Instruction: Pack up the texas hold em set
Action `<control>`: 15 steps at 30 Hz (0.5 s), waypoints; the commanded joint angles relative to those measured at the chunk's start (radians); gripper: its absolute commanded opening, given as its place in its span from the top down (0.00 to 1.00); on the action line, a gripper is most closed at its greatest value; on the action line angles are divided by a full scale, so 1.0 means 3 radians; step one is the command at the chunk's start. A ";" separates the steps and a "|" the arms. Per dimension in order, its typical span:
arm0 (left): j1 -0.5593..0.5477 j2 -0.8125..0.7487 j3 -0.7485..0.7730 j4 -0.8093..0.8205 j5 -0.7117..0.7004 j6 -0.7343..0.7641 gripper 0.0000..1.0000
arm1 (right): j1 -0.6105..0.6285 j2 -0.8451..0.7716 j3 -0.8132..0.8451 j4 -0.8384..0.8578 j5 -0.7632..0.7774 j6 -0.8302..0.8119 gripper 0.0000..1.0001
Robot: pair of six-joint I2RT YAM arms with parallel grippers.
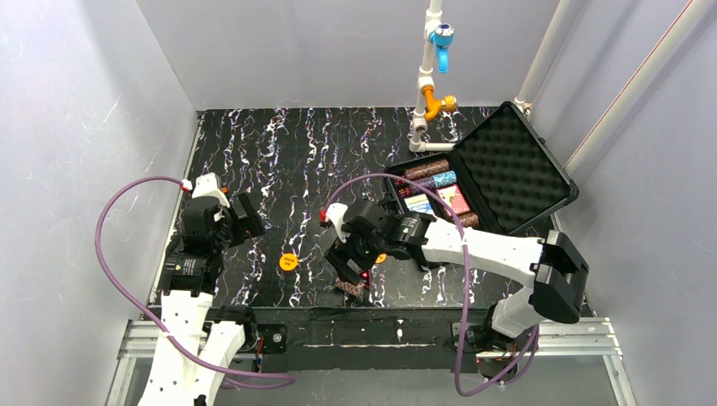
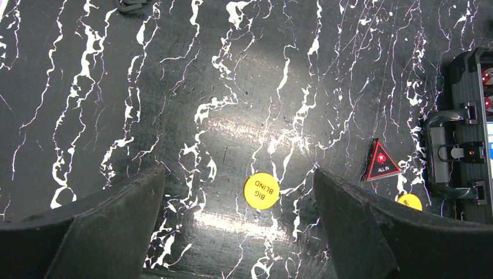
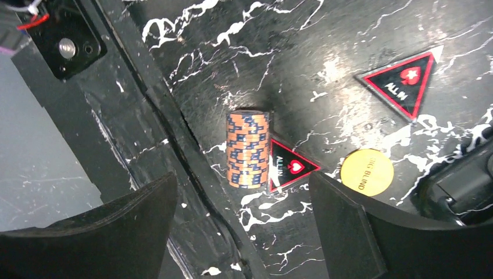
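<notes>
Top: case (image 1: 507, 165) sits open far right, partly filled. Left wrist: left gripper (image 2: 237, 177) wide open, empty, above a disc (image 2: 261, 190). Right wrist: right gripper (image 3: 243, 180) gaping, empty too, straddling a chip roll (image 3: 249, 149); marker (image 3: 289, 167) probably touching it.

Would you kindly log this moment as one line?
right gripper open above chip roll | left gripper open, empty | case open

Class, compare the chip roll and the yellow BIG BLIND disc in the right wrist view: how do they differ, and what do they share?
The chip roll is a stack lying on its side; the disc is one flat piece, face up. The chip roll is orange-and-blue striped; the disc is plain yellow with lettering. Both lie on the table.
</notes>
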 commanded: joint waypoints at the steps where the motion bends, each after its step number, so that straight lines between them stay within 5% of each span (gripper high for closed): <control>1: 0.0013 -0.0046 -0.0014 0.0003 -0.0038 0.0022 0.01 | 0.0153 0.0174 0.0179 -0.0167 0.0070 -0.0176 0.14; 15: 0.0010 -0.0178 -0.0009 -0.0020 -0.0148 0.0022 0.01 | 0.0459 0.0613 0.0225 -0.0068 0.0530 -0.0129 0.31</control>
